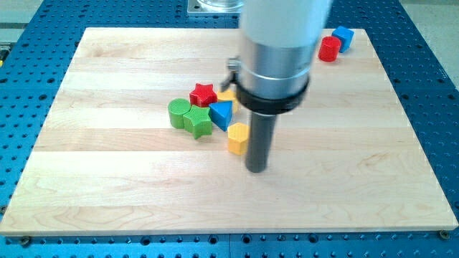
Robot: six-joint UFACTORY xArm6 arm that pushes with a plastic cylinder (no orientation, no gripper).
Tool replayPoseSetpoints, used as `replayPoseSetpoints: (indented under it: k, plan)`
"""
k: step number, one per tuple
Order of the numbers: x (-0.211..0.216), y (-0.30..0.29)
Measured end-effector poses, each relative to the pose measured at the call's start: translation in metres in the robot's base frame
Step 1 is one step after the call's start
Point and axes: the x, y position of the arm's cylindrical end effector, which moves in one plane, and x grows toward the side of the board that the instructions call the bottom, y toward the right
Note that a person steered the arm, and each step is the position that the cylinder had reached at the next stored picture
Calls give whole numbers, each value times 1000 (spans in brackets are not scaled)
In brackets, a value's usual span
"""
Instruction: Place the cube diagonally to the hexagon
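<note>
My tip (256, 169), a bare rod holding nothing, touches yellow hexagon (237, 137); blue triangle (221, 112), possibly a wedge, just above-left. Wooden board (107, 165).

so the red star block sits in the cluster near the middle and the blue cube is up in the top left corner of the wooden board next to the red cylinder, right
Not quite: the camera view shows the blue cube beside the red cylinder in the wooden board's top right corner, not the top left. The red star block does sit in the cluster near the middle.
</note>
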Motion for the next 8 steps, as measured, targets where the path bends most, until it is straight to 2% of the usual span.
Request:
replayPoseSetpoints:
  k: [2,4,8]
  plan:
    - [-39,-10]
    - [-20,5]
    - [-17,-8]
